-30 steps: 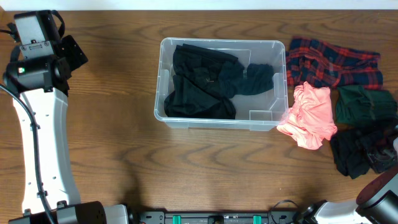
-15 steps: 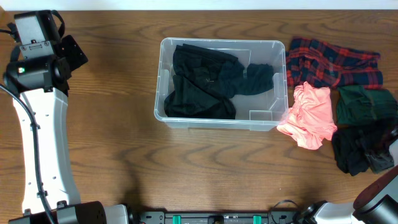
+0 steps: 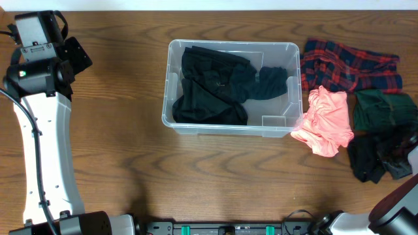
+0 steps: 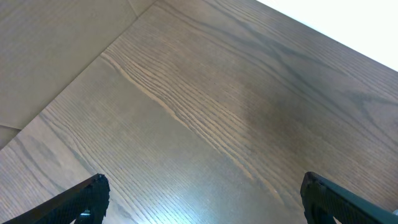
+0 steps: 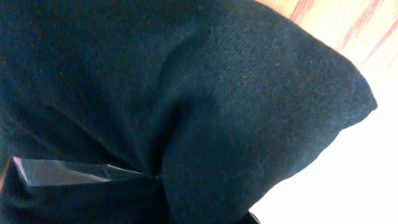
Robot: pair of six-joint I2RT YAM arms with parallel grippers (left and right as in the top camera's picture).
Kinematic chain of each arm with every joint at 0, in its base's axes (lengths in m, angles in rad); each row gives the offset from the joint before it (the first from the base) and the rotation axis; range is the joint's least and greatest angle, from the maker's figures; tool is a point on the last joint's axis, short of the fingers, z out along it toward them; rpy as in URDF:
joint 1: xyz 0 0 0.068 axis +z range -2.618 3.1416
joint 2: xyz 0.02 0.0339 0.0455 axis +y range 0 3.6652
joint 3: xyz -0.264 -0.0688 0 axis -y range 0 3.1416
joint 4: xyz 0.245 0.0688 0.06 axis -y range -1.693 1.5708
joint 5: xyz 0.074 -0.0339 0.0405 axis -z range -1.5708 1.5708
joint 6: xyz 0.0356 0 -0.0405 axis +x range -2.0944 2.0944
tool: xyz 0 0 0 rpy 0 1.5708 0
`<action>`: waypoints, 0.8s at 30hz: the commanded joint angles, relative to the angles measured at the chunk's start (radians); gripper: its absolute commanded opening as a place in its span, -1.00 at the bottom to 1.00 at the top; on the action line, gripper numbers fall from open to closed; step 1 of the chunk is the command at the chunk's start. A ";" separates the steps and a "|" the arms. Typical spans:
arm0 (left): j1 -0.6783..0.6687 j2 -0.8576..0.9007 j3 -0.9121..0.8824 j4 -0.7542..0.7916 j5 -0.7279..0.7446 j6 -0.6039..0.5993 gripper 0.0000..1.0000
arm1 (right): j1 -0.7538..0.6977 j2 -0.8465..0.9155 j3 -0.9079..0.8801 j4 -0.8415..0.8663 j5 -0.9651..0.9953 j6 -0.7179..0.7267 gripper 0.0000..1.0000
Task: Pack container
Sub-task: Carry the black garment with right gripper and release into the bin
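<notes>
The clear container [image 3: 230, 130] stands mid-table with black garments [image 3: 212, 88] heaped inside. At the table's right edge my right gripper [image 3: 397, 156] is down in a crumpled black cloth [image 3: 367, 160]. In the right wrist view that black cloth [image 5: 205, 93] fills the frame, and the right gripper [image 5: 158, 177] is shut on a fold of it, with one finger [image 5: 62, 171] showing at the left. My left gripper [image 4: 204, 183] is open over bare wood at the far left, with nothing between its fingertips.
A red plaid cloth [image 3: 349, 65], a pink cloth [image 3: 325, 121] and a dark green cloth [image 3: 382, 109] lie right of the container, the pink one against its corner. The left arm [image 3: 42, 124] stands along the table's left side.
The right gripper has closed on the black cloth, which has bunched up slightly. The left arm has not moved.
</notes>
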 commanded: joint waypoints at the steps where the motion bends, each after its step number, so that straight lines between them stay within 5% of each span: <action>1: 0.003 0.001 -0.001 0.000 -0.013 0.000 0.96 | 0.068 -0.079 -0.029 -0.071 -0.175 -0.035 -0.98; 10: 0.003 0.001 -0.001 0.000 -0.013 0.001 0.96 | 0.387 -0.420 0.270 -0.179 -0.177 -0.060 -0.98; 16: 0.003 0.001 -0.001 0.000 -0.013 0.001 0.96 | 0.651 -0.396 0.468 -0.210 -0.150 -0.094 -0.98; 24: 0.003 0.001 -0.001 0.000 -0.013 0.001 0.96 | 0.916 -0.208 0.483 -0.135 -0.150 -0.196 -0.98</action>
